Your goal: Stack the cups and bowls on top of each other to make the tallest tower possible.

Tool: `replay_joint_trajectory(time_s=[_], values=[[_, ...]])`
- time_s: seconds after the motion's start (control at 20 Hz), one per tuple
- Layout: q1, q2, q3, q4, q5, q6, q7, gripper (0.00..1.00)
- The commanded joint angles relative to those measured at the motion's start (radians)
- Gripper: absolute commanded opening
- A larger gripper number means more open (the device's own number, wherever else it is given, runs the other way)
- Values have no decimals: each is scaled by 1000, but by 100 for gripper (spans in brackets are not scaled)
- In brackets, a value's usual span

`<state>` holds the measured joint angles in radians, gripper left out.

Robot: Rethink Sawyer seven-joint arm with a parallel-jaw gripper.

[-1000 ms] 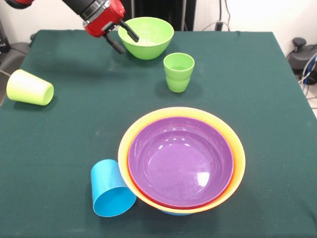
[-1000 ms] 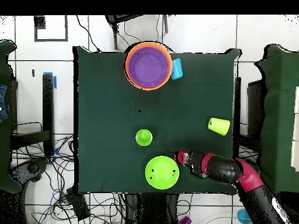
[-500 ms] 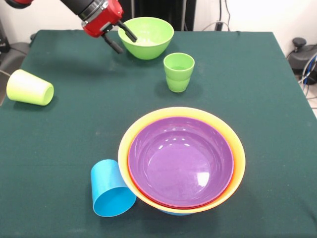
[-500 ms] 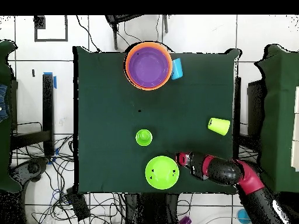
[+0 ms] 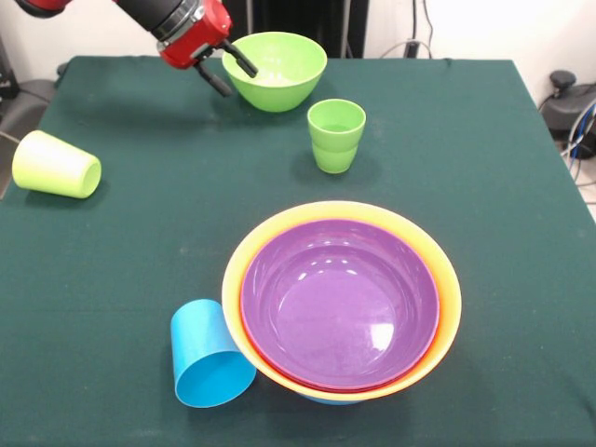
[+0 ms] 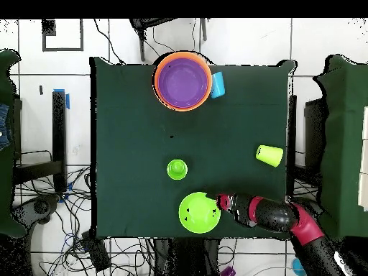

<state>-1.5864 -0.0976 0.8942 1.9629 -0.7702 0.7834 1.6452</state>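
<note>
You've got the gripper [image 5: 228, 71] w/ jaws spread, empty, at the green bowl's [image 5: 276, 70] left rim, far side; ridged green cup [image 5: 335, 136] upright just right of it; tower [image 5: 341, 300] near centre, purple bowl [image 5: 339, 303] innermost; blue cup [image 5: 209, 356] on its side touching the tower's left; yellow-green cup [image 5: 55, 165] tipped at far left.

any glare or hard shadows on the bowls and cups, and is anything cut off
Front view: soft white glints on the purple bowl inside the tower; only faint shadows beside the ridged green cup and the yellow-green cup; the tower's underside runs close to the bottom edge. Overhead view: flat light, no clear shadows; the pincer shows at the green bowl rim.
</note>
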Motion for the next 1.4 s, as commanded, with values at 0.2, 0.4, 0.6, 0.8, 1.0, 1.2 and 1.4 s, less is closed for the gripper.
replay_joint_trajectory(time_s=[0.2, 0.4, 0.6, 0.8, 1.0, 1.2, 1.4], values=[[8, 28, -121, -28, -4, 119, -230, 100], [-14, 50, -149, -19, -14, 120, -234, 100], [-30, 55, -167, -4, -38, 104, -236, 100], [-32, 60, -179, -11, -57, 94, -247, 100], [-37, 57, -184, -9, -64, 88, -255, 100], [-40, 59, -182, -10, -61, 89, -261, 0], [-36, 59, -180, -13, -60, 85, -263, 0]])
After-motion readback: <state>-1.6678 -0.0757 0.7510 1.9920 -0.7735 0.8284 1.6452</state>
